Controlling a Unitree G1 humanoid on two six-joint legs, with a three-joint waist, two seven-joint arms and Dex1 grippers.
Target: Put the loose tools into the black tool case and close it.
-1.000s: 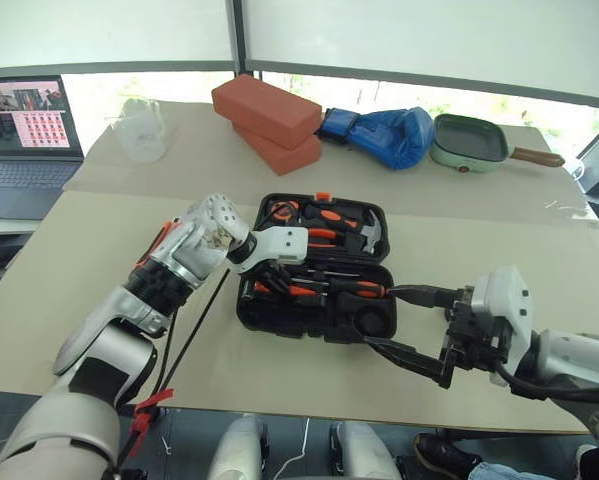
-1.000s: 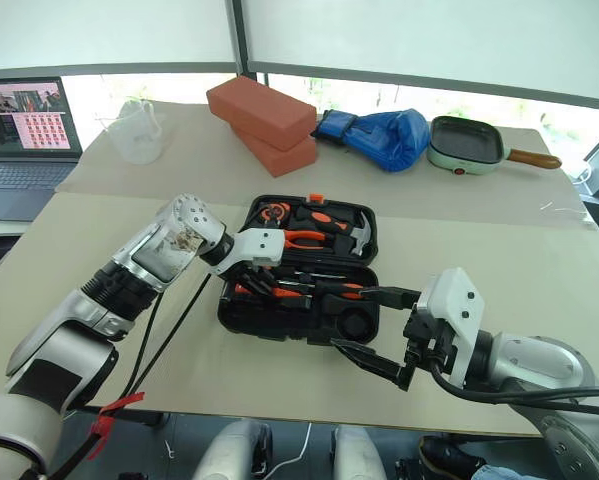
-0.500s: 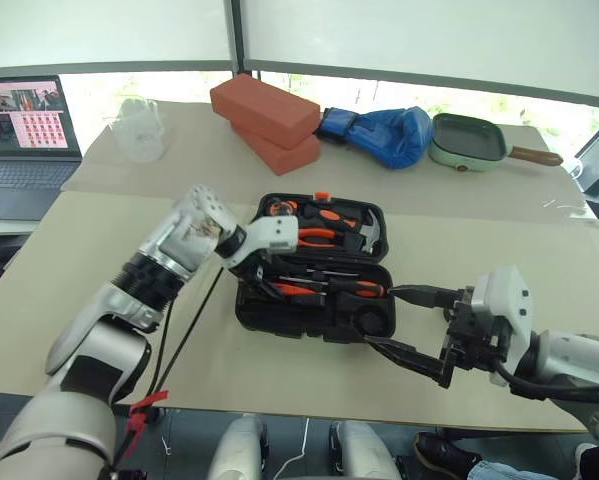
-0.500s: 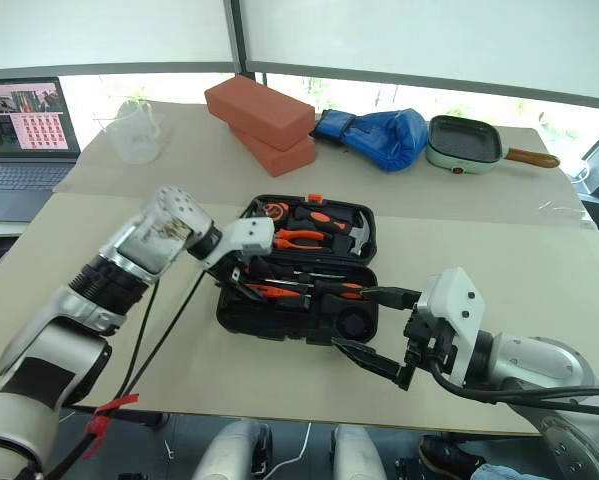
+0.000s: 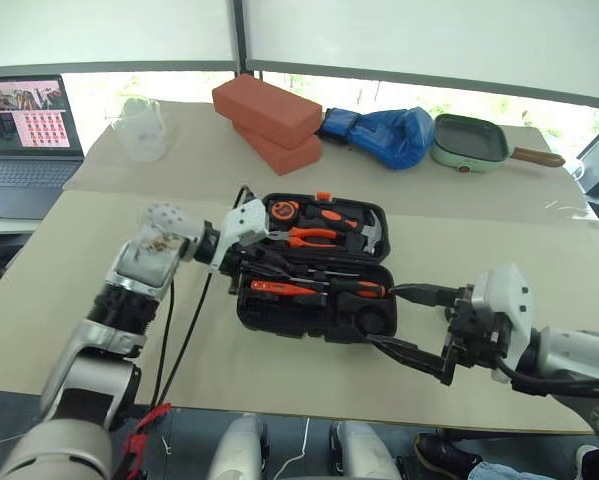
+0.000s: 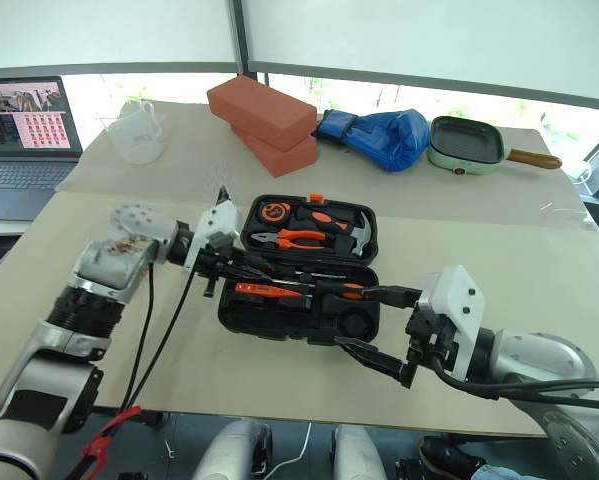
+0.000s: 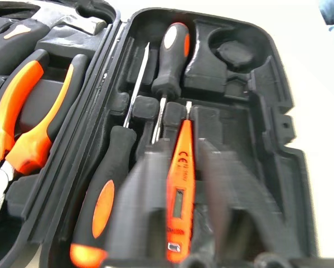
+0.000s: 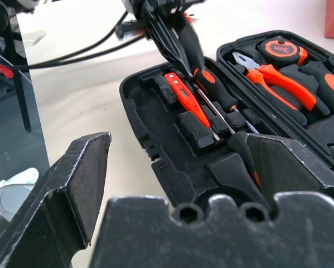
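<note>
A: What is lying on the beige table [image 5: 69, 260] now?

B: The black tool case [image 5: 319, 318] is lying open in the middle. In its far half the orange-handled pliers [image 5: 314, 237], the hammer [image 5: 372, 232] and the round tape measure [image 5: 284, 210] are sitting. In the near half two black-and-orange screwdrivers [image 7: 102, 209] and a slim orange tester screwdriver [image 7: 179, 190] are resting in their slots.

A: And the grippers?

B: The left gripper [image 5: 264, 262] is hovering over the left end of the case — its fingers are open, holding nothing. The right gripper [image 5: 409, 325] is waiting at the right end of the case — its fingers [image 8: 72, 184] are spread wide and are gripping nothing.
</note>
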